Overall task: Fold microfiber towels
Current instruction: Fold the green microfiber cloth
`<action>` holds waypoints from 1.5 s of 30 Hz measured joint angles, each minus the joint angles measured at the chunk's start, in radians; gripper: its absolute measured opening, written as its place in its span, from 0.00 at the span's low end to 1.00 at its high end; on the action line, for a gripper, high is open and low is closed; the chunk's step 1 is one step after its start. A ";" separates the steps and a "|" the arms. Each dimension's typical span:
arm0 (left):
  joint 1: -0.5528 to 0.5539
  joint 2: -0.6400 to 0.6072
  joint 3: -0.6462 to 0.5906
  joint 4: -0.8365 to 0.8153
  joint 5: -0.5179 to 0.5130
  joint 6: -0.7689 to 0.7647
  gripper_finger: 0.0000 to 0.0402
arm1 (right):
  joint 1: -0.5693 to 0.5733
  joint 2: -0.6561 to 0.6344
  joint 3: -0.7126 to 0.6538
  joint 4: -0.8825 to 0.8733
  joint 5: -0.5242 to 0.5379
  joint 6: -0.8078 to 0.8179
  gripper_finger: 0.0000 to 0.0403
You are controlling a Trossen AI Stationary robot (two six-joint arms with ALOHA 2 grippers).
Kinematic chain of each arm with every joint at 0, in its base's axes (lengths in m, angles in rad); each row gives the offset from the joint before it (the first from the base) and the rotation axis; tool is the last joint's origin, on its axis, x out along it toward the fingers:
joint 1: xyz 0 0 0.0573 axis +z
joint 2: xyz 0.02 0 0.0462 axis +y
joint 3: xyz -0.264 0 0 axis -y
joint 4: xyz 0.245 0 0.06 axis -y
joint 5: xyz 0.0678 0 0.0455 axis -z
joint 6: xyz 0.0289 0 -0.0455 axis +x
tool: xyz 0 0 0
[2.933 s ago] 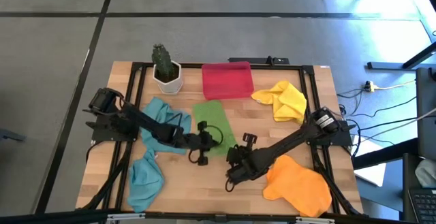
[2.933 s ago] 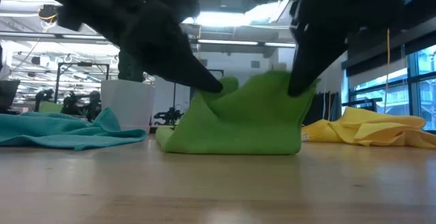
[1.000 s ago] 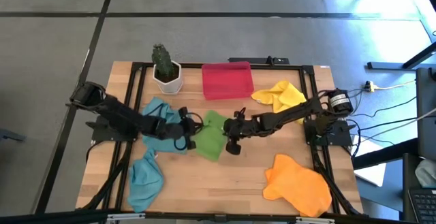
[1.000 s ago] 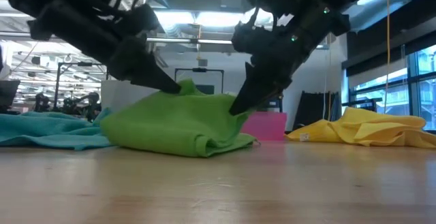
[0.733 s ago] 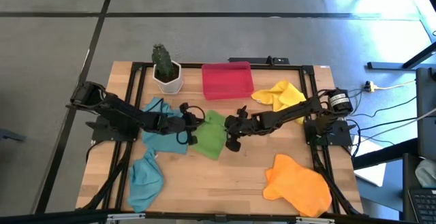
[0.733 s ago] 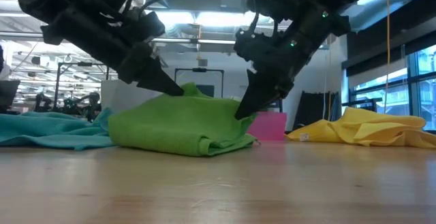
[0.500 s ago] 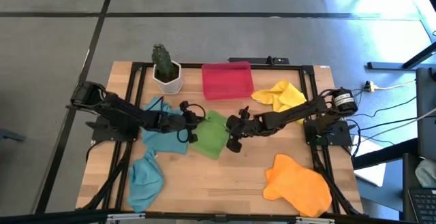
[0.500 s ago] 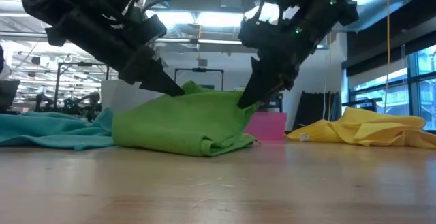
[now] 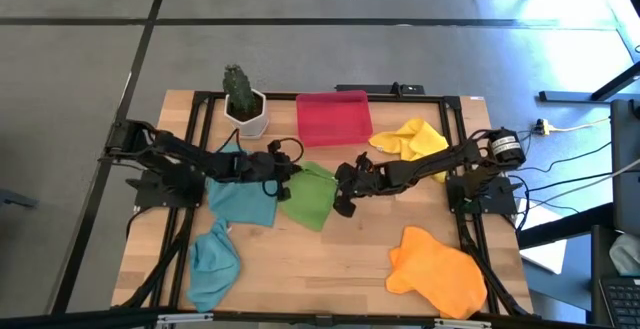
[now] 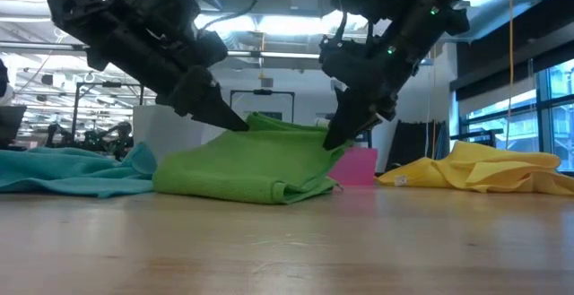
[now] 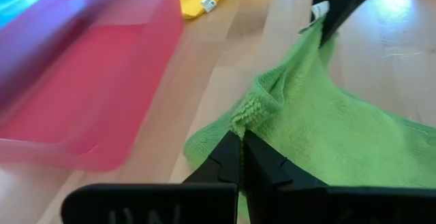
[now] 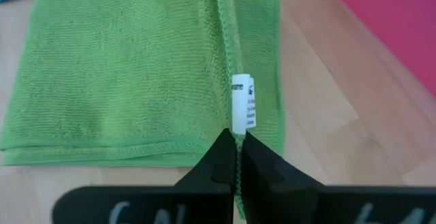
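Landmark: the lime green microfiber towel (image 9: 310,195), soft and folded double, lies on the pale wooden counter (image 9: 330,259), in front of the rigid red rectangular plastic tray (image 9: 333,117).
Left pincer: the left pincer (image 9: 283,176) is closed on the far left corner of the green towel; in the left wrist view the two dark fingers (image 11: 240,157) pinch a bunched edge of the cloth (image 11: 327,135).
Right pincer: the right pincer (image 9: 344,191) is closed on the far right corner of the green towel; in the right wrist view the fingertips (image 12: 235,154) grip the hem just under a small white label (image 12: 242,113).
Green towel in the low view: both held corners are lifted from the counter, and the folded front edge (image 10: 251,186) rests on the wood.
Teal-blue towels: one teal-blue microfiber cloth (image 9: 240,201) lies touching the left side of the green towel, under the left arm; a second teal-blue cloth (image 9: 213,262) lies nearer the front edge, left of the green towel.
Yellow towel: a crumpled yellow cloth (image 9: 416,147) lies right of the tray, behind the right arm.
Orange towel: an orange cloth (image 9: 440,273) lies well apart, to the front right of the green towel.
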 joint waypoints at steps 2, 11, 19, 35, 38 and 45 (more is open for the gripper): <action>0.011 0.000 0.000 0.000 0.026 0.000 0.00 | -0.005 0.000 0.000 -0.004 0.000 -0.003 0.02; 0.033 0.000 0.000 -0.008 0.038 -0.008 0.07 | -0.008 0.001 -0.001 -0.005 0.019 -0.029 0.06; 0.032 0.000 0.000 -0.007 -0.023 -0.007 0.20 | -0.007 0.001 -0.001 -0.004 0.080 -0.068 0.21; -0.038 0.004 0.013 0.004 -0.048 -0.007 0.20 | 0.032 -0.014 0.000 0.024 0.075 -0.074 0.46; -0.009 0.031 0.014 0.051 -0.065 -0.007 0.20 | 0.047 -0.014 -0.014 0.077 0.073 -0.053 0.43; 0.047 0.194 0.098 0.083 -0.002 0.001 0.20 | 0.060 -0.014 -0.124 0.397 -0.110 -0.048 0.37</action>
